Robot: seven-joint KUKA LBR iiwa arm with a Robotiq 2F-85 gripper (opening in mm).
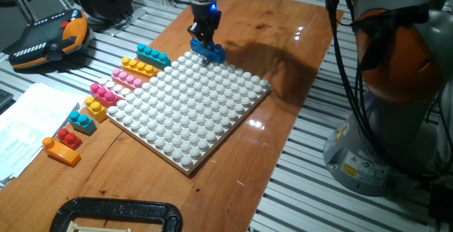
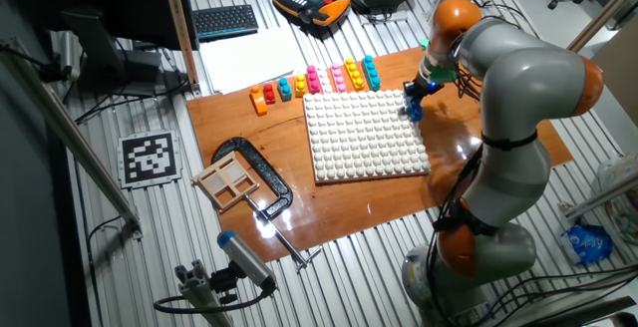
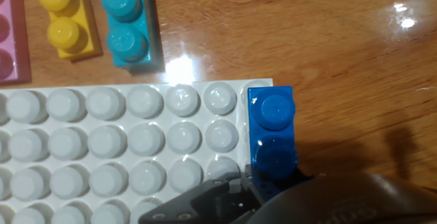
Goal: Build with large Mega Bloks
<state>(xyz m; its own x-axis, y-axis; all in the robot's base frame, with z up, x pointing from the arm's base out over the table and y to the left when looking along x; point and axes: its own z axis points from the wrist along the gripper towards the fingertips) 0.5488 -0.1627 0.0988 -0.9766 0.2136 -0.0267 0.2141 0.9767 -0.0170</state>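
Hand view looks straight down on a blue brick (image 3: pixel 272 136) held just above the right edge of the white studded baseplate (image 3: pixel 123 149), level with its far corner. One round stud shows clearly on the brick; the part nearer the camera is hidden under the dark gripper (image 3: pixel 256 200), whose jaws are pinching the brick. Beyond the plate's far edge, a teal brick (image 3: pixel 126 22) and a yellow brick (image 3: pixel 65 18) lie on the wooden worktop (image 3: pixel 328 39), with a pink brick (image 3: pixel 10 33) at the left margin.

In one fixed view the gripper (image 1: pixel 205 35) stands upright over the blue brick (image 1: pixel 209 50) at the far corner of the baseplate (image 1: pixel 191 108). Along the plate's left side runs a loose row of bricks: teal (image 1: pixel 153 55), yellow (image 1: pixel 139 67), pink (image 1: pixel 127 78), then smaller pieces nearer the camera, ending in an orange and red one (image 1: pixel 62 147).

The other fixed view shows the arm (image 2: pixel 518 98) bent over the same corner of the plate.
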